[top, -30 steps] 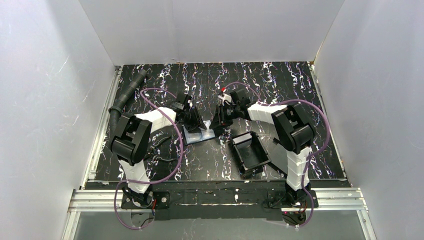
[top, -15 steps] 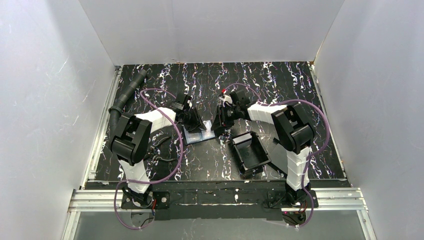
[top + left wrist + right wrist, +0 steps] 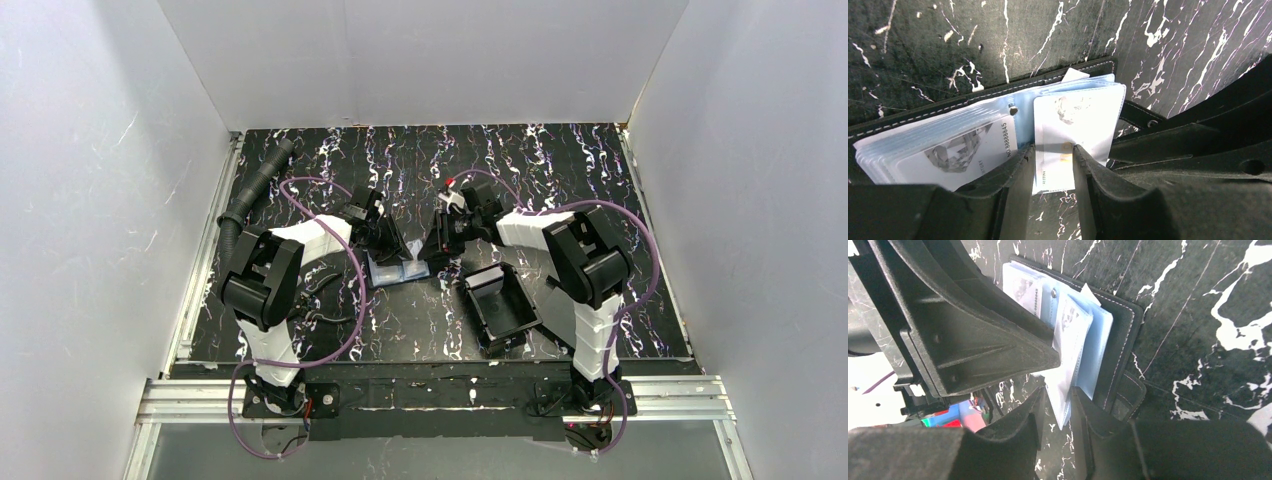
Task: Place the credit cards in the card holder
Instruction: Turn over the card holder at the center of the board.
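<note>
Both wrist views, unlike overhead, show a card (image 3: pixel 1070 125) between pincer fingers (image 3: pixel 1015 185).

the card holder (image 3: pixel 398 271) is lying open on the black marbled table (image 3: pixel 560 170), its pale blue inside facing up. the left gripper (image 3: pixel 392 247) is leaning down onto the card holder from its far left side. the right gripper (image 3: pixel 436 252) is pointing down at the card holder's right end, so the two tips are nearly meeting above it. a pale credit card (image 3: pixel 413 250) is standing up between them. a black rimmed tray (image 3: pixel 500 310) is sitting just right of the card holder, nearer the arm bases. a ribbed black hose (image 3: pixel 255 190) is lying well to the left of the card holder.
</note>
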{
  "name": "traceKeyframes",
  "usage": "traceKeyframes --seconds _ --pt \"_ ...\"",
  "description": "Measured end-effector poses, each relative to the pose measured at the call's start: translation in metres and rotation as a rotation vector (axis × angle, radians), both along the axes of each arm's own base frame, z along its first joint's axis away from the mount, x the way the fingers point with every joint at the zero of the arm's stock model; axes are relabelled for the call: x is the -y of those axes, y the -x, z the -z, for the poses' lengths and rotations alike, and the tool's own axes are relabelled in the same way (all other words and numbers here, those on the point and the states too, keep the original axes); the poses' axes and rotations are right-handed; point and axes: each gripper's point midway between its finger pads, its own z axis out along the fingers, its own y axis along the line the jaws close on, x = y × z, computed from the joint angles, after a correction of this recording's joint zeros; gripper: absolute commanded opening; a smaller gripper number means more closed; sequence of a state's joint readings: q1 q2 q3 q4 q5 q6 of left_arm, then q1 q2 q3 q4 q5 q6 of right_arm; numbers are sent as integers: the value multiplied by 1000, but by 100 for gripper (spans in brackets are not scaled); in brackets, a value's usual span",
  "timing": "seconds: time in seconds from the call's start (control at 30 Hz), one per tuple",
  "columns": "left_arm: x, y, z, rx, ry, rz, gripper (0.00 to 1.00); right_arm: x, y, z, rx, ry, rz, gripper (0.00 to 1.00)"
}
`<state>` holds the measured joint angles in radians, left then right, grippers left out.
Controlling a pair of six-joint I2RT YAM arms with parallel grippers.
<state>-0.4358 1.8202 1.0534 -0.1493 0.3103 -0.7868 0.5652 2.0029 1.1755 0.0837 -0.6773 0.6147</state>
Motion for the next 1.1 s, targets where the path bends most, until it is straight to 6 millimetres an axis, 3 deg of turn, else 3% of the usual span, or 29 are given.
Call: traceKeyframes --seconds 0.77,0.9,1.1 --pt "1 -1 -1 5 6 -1 31 -2 4 -11 -41 -55 47 34" --pt "1 -1 -1 4 7 0 31 -3 5 -10 -43 -54 49 30" --pt "1 0 0 2 7 -1 26 -2 6 -7 -29 -27 43 28"
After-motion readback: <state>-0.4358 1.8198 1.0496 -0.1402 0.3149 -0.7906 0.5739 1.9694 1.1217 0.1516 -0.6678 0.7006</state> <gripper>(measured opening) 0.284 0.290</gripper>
